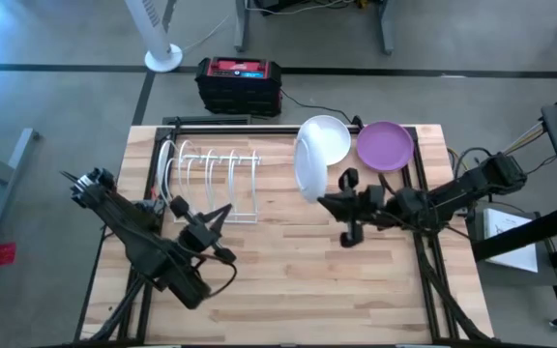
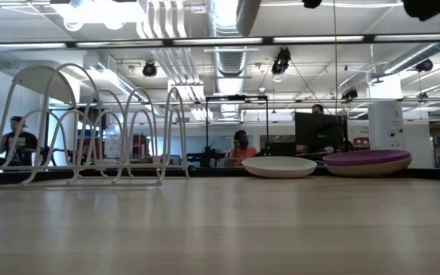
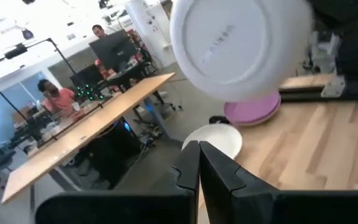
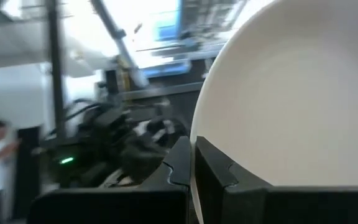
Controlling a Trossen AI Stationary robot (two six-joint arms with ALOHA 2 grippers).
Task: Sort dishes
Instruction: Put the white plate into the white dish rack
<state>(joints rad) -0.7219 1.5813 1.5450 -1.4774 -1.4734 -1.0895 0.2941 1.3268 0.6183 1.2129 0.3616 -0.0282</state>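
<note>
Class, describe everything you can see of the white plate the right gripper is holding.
The white plate is round, smooth and glossy, like glazed ceramic, with a raised foot ring on its underside. It is lifted off the table, tipped on edge, rim pinched in the right gripper. It hangs above the table's far side, near a white dish and a purple one.

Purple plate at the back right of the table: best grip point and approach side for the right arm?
Grip the purple plate by its rim, probably on the near edge facing the right gripper. It lies flat, so only the rim gives the fingers anything to close on, one finger over the lip, one under. That gripper is shut on a lifted white plate now, so this one must go first.
</note>
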